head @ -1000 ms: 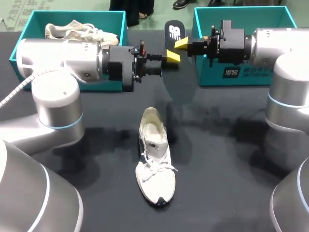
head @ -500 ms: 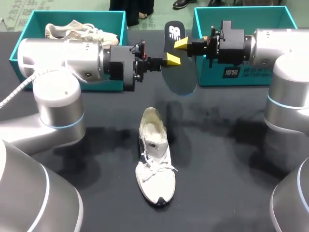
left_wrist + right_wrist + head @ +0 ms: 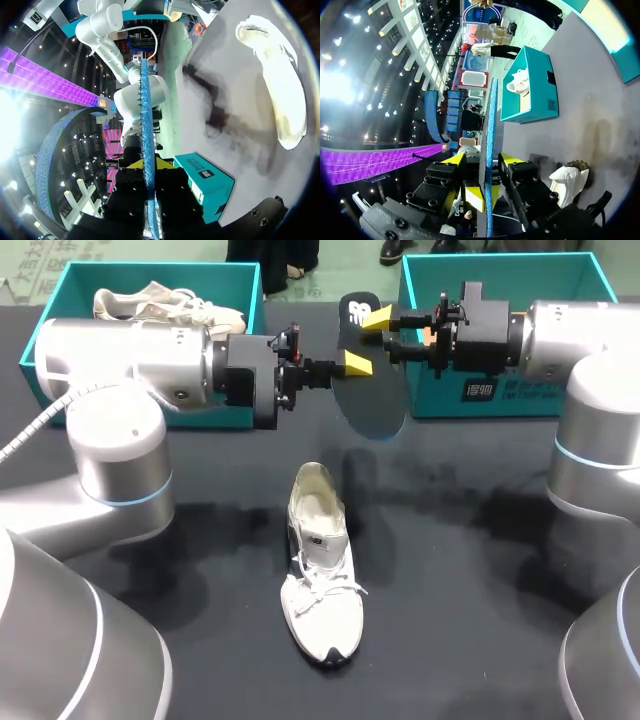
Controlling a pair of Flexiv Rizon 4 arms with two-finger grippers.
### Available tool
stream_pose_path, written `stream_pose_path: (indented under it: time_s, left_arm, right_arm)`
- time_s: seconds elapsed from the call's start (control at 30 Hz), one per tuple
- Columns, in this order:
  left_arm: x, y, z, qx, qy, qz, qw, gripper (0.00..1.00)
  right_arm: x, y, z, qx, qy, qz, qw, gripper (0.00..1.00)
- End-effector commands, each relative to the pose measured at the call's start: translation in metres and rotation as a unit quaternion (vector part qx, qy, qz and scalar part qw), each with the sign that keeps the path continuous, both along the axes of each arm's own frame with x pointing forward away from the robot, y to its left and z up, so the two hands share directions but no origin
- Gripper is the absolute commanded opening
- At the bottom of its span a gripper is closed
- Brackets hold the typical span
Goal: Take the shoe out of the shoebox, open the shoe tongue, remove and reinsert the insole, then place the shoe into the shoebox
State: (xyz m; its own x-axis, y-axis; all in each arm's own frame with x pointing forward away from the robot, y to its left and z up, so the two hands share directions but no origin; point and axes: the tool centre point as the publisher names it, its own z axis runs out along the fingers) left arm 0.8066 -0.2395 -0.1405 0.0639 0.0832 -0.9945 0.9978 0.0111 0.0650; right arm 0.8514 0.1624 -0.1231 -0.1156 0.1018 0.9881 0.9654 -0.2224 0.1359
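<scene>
Insole (image 3: 372,400) hangs on edge in mid-air, upper middle of the frame. The left gripper (image 3: 148,164) is pinching it from both faces. The right gripper (image 3: 485,161) straddles the same insole with its fingers a narrow gap off each face, gripping nothing.

Shoe (image 3: 320,560) lies lower centre on the table (image 3: 480,570), sole down, mouth open, toe toward the bottom edge, well apart from the insole. Upper-left shoebox (image 3: 60,280) holds a second shoe (image 3: 165,305). Upper-right shoebox (image 3: 440,390) sits behind the right arm; contents can't be seen.

Risks, as you'd judge them:
- One pinch is all that holds the insole. It looks thin and bendy, so it'll prob. swing or slip if you move the left arm fast.
- The two sets of yellow tips are v. close. Close the right one off-line and you may knock the insole out or clip the other fingers.
- The shoe is unheld. Push the insole in w/o bracing it and it'll likely skid or tip.
</scene>
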Motion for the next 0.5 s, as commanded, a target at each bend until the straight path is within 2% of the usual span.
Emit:
stream_pose_path:
  time_s: [0.03,0.23,0.5]
  left_arm:
    - [-0.006,0.017,0.004,0.006,0.009,-0.004,1.0,0.0]
    - [-0.011,0.04,0.004,0.011,0.032,-0.003,0.999,0.0]
    - [-0.022,0.066,0.007,-0.006,0.068,-0.011,0.998,0.0]
  right_arm:
    - [-0.015,-0.012,0.001,0.003,-0.002,-0.007,1.0,1.0]
    - [-0.028,-0.026,0.0,0.007,-0.005,-0.009,1.0,1.0]
    - [-0.036,-0.038,0.0,0.018,-0.013,-0.016,1.0,1.0]
